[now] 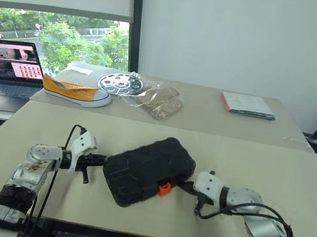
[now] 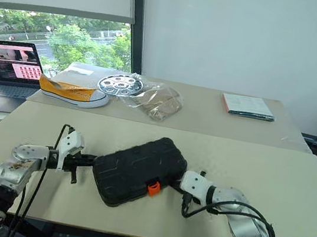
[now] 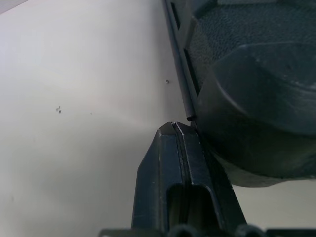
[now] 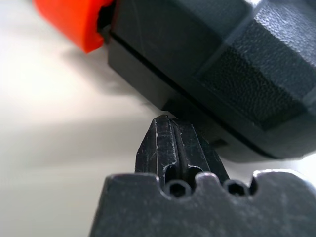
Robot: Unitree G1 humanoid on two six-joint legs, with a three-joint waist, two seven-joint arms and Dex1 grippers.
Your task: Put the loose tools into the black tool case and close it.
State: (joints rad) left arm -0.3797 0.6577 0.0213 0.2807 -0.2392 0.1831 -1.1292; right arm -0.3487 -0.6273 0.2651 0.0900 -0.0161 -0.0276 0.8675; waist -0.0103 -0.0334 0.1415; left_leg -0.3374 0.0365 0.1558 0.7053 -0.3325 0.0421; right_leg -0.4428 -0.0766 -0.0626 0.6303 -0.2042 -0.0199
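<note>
Case (image 1: 148,169) first: the black tool case lies shut and flat on the near table (image 1: 247,161), turned at a slant, its small orange latch (image 1: 164,188) on the edge facing the robot. From the head views the left gripper (image 1: 99,160) comes in at the case's left corner and the right gripper (image 1: 189,187) at its right side just past the latch, so the case sits between the two. How tightly they meet it is hard to judge from up there. The wrist views fill that in. Seen from the left wrist, the two black fingers (image 3: 182,163) are pressed together with nothing between them, their tip right at the rounded corner of the case, beside the seam along its edge. Seen from the right wrist, that gripper's fingers (image 4: 173,143) are likewise squeezed shut and empty, tip up against the lower edge of the case, with the orange latch off to one side. Only the head views take in the laptop at the left and the far table: an orange and white shoe (image 1: 76,91), a round metal disc (image 1: 122,82), a clear plastic bag (image 1: 158,100) and a notebook (image 1: 248,104).
</note>
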